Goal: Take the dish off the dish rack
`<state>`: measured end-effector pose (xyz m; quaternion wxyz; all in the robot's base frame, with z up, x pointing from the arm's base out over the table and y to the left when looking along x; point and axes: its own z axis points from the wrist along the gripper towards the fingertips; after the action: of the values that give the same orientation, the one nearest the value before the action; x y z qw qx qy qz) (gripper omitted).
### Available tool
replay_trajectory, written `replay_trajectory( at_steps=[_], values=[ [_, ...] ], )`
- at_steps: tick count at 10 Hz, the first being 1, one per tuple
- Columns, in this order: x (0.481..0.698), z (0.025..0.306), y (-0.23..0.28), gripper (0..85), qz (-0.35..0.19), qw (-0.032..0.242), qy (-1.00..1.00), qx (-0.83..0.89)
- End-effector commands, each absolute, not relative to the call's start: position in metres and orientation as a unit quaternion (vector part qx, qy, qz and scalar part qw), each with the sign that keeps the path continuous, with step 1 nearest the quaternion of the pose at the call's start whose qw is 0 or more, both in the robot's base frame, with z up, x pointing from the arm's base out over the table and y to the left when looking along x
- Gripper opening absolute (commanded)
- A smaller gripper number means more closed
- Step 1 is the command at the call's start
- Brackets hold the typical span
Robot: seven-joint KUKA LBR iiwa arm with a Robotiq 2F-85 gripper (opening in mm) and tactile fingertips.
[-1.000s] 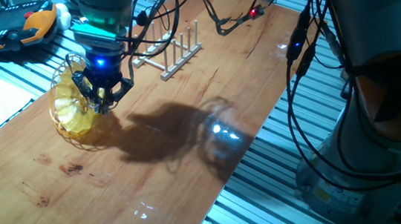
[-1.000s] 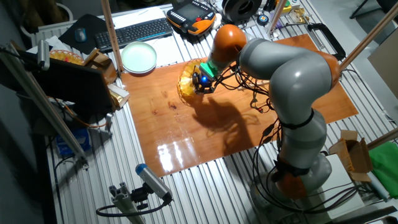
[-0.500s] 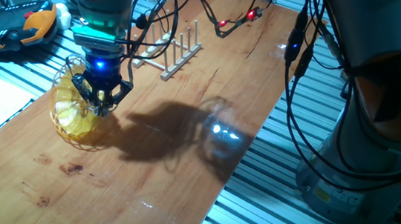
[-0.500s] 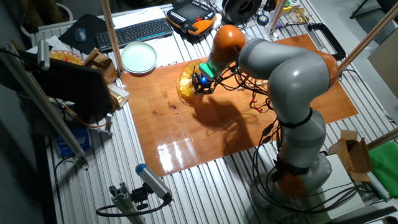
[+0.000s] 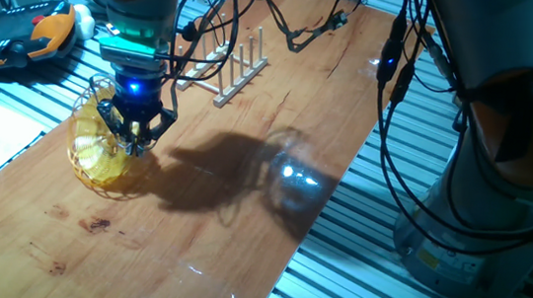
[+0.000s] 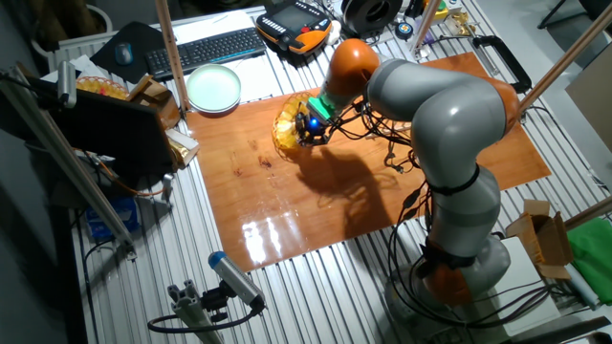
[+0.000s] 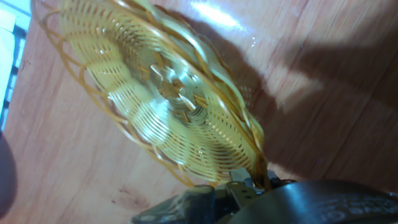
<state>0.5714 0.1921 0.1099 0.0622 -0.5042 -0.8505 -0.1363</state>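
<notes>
I've got the claw (image 5: 133,133) clamped on the rim of the dish (image 5: 98,146), which stands tilted on edge w/ its lower rim at the wooden surface (image 5: 245,167), hollow face toward the hand cam. Dish sits near the surface's left edge, well apart from the dish rack (image 5: 231,66) farther back. Open wood to the right. Dish (image 7: 161,99) is yellow open-weave wicker, round; rack is pale wood w/ thin upright pegs.
</notes>
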Motion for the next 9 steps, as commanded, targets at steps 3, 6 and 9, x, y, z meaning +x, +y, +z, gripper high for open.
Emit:
replay_trajectory(
  at_steps=[3,6,9],
  values=[
    [0.5714,0.108,0.1919,5.7,-0.138,0.056,-0.852,-0.502],
    [0.5707,0.1057,0.1913,16.7,-0.133,0.051,-0.853,-0.502],
    [0.5702,0.1042,0.1911,23.7,-0.13,0.045,-0.857,-0.497]
  ],
)
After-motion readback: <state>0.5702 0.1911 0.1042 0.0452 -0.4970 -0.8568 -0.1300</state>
